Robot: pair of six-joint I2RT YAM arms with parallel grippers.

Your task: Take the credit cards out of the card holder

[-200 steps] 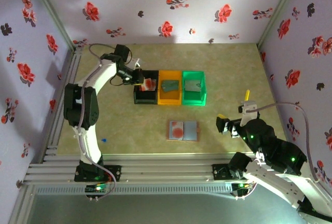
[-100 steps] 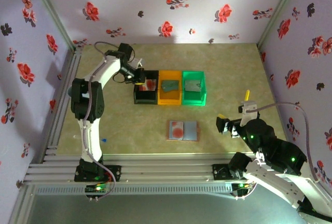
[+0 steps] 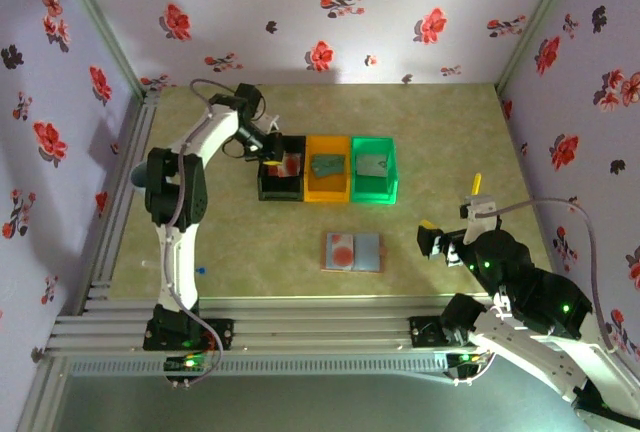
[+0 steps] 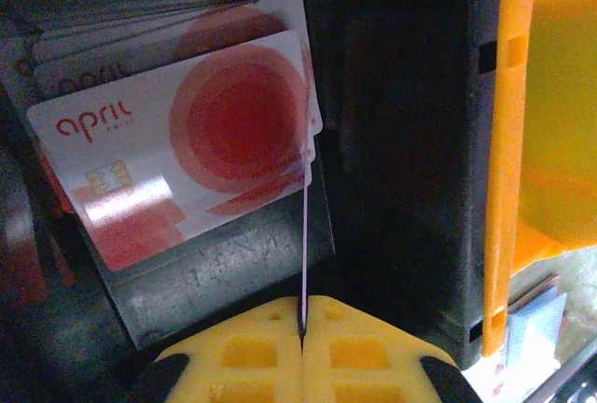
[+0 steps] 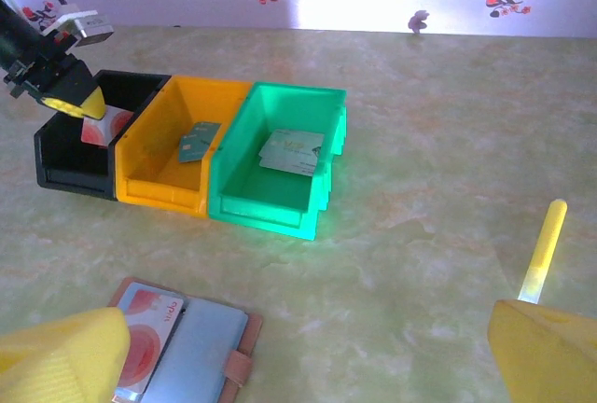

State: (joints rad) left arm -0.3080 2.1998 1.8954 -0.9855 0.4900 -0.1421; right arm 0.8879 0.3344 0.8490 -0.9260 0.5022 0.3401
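Observation:
The card holder (image 3: 366,251) lies open on the table, blue-grey inside up, with one red-blotched credit card (image 3: 341,250) on its left half; the right wrist view shows the holder (image 5: 201,356) and that card (image 5: 145,347) too. My left gripper (image 3: 272,159) hangs over the black bin (image 3: 266,192) and is shut on a credit card (image 4: 304,254), seen edge-on between the yellow fingertips (image 4: 242,347). Under it, several more credit cards (image 4: 187,151) lie stacked in the black bin (image 4: 401,142). My right gripper (image 5: 303,366) stands open to the right of the holder, nothing between its fingers.
An orange bin (image 3: 327,194) and a green bin (image 3: 374,195) stand right of the black one, each with a greyish card inside. A yellow stick (image 5: 543,249) lies on the table at the right. Flowered walls close in three sides.
The left arm has lowered a little and its gripper has shifted a little right, over the black bin, still holding the card. The right arm has not moved.

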